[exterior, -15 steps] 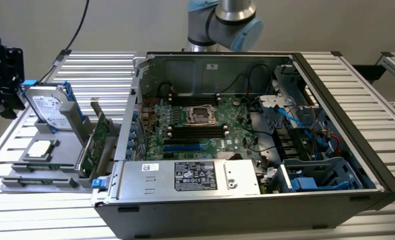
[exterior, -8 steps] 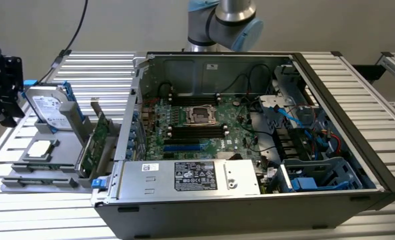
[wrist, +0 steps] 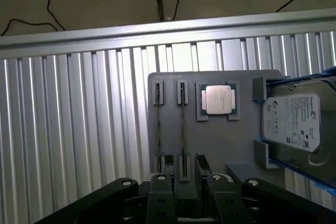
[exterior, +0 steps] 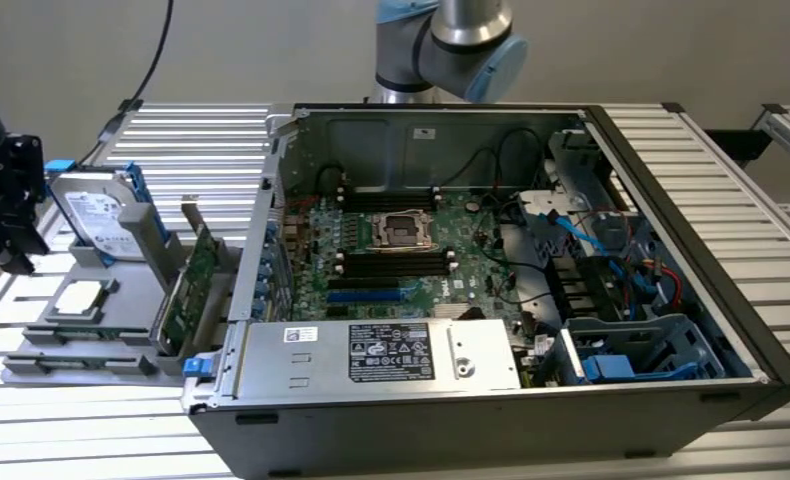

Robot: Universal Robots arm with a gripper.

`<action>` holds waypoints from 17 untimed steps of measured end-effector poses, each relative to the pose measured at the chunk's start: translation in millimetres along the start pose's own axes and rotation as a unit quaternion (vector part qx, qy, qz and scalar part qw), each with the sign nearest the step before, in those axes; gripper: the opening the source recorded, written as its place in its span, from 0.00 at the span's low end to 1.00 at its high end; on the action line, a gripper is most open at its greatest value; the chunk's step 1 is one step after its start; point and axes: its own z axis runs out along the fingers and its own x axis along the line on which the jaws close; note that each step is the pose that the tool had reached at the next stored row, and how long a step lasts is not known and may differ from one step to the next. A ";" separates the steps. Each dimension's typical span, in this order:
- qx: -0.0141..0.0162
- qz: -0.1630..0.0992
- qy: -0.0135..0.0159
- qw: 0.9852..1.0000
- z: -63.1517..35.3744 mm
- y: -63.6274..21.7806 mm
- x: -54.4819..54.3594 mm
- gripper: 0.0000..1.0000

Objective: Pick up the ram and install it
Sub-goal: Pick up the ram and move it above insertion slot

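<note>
Ram (wrist: pixel 182 129) stands edgewise in a grey tray (wrist: pixel 173 85) beside a processor (wrist: pixel 218 99) and a hard drive (wrist: pixel 291 121), its label unreadable; end effector (wrist: pixel 189 180) spread, empty.

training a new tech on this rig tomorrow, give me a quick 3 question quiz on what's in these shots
1. True or false: the gripper is holding a ram stick.
2. Which item lies flat on the grey tray between the ram slots and the hard drive? A) a processor chip B) a fan C) a screwdriver
3. In the exterior view, on which side of the computer case does the tray sit?

Key:
1. False: it is open and empty.
2. A, the processor chip.
3. The exterior view's left.
</note>
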 end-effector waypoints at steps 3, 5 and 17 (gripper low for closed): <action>-0.001 -0.005 0.000 1.000 5.5 -0.9 4.6 0.30; -0.001 -0.006 0.000 1.000 9.0 -1.4 7.2 0.30; -0.001 -0.013 -0.001 1.000 30.8 -3.8 19.2 0.30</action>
